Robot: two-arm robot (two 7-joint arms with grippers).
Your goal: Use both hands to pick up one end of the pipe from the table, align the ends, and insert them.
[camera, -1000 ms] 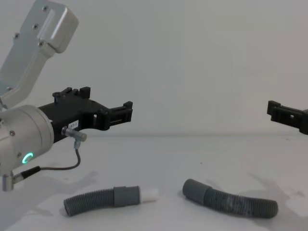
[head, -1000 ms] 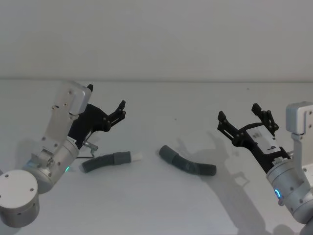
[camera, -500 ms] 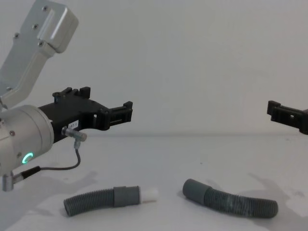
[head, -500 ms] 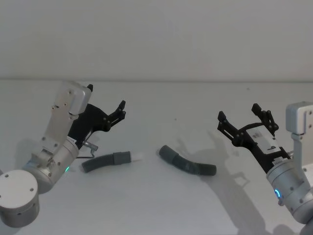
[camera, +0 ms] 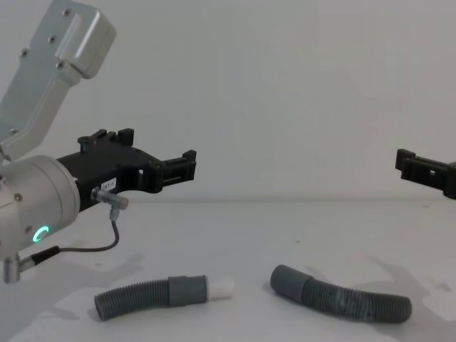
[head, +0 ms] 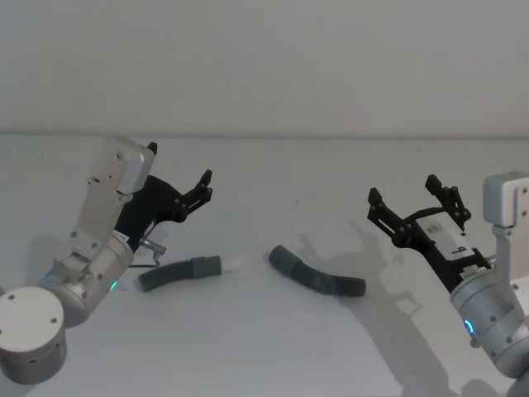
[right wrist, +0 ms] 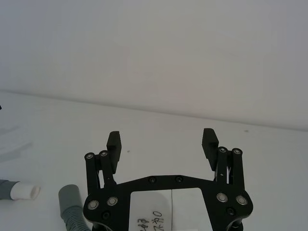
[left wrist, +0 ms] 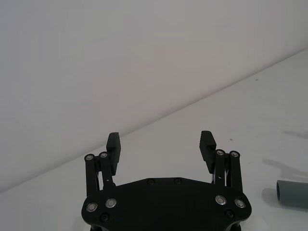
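On the table (head: pixel 264 347), plug-tipped hose piece (head: pixel 180 271) left, socket hose piece (head: pixel 318 279) right, their ends near but apart.

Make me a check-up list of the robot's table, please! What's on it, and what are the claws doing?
Surface: white table, flat and plain.
Job's things: plug hose with white tip lies on the robot's left; socket hose lies on its right. Their ends face each other, apart, not joined.
Clutter: nothing seen.
Claws: left claw open, raised above the table near the plug hose, holding nothing; right claw open, raised to the right of the socket hose, holding nothing.
Cables: thin grey cable loops under the left arm's wrist, not touching the hoses.
Surroundings: plain white wall.
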